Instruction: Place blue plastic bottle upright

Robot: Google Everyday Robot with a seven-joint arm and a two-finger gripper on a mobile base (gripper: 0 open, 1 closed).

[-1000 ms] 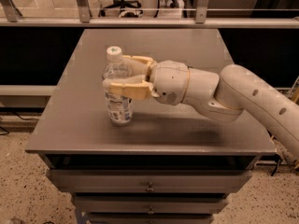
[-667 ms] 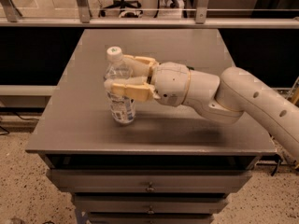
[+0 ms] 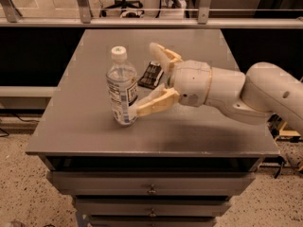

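I have my gripper point(image 3: 143, 79) spread wide just right of the upright blue plastic bottle point(image 3: 122, 86), with its lower finger point(image 3: 154, 103) close by the bottle's base. A small dark packet point(image 3: 151, 74) lies on the table beyond the fingers. Left and front of the bottle, open table point(image 3: 85, 131) gives me room. The arm point(image 3: 265, 96) blocks the right.

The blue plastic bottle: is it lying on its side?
No, the blue plastic bottle stands upright on the table, with the open gripper beside it.
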